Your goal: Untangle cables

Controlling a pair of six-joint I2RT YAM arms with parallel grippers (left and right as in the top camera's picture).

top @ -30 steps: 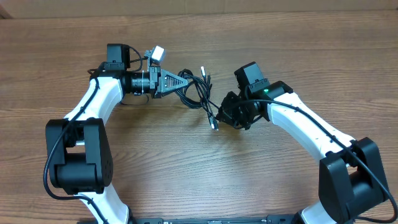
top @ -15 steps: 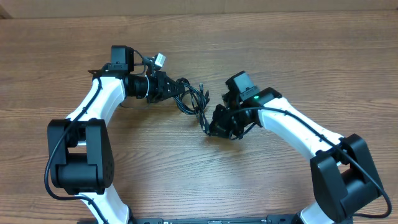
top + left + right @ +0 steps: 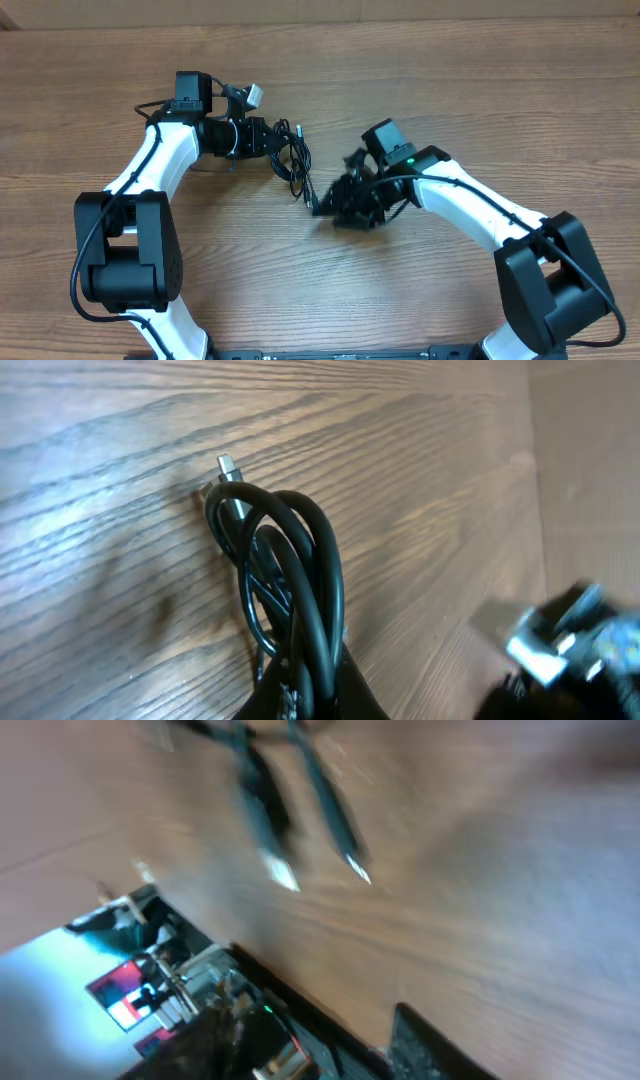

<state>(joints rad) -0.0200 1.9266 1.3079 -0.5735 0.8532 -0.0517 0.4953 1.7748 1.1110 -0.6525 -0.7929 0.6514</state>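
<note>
Bundle of thin black cables (image 3: 296, 165) on brown wooden table (image 3: 480, 90), clenched by left gripper (image 3: 272, 140), presumably as anchor. Right gripper (image 3: 330, 206) beside trailing strand; it is open, holding nothing.

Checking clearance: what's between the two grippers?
Just the cables, stretching from the left gripper toward the right gripper; the overhead view shows it.

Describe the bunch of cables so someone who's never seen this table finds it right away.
Start at the wooden table and follow the left arm to its claw. The cables stick out of that claw: a bunch of thin black loops with a silver-tipped plug, the only loose cords beside the bulky white arms.
</note>
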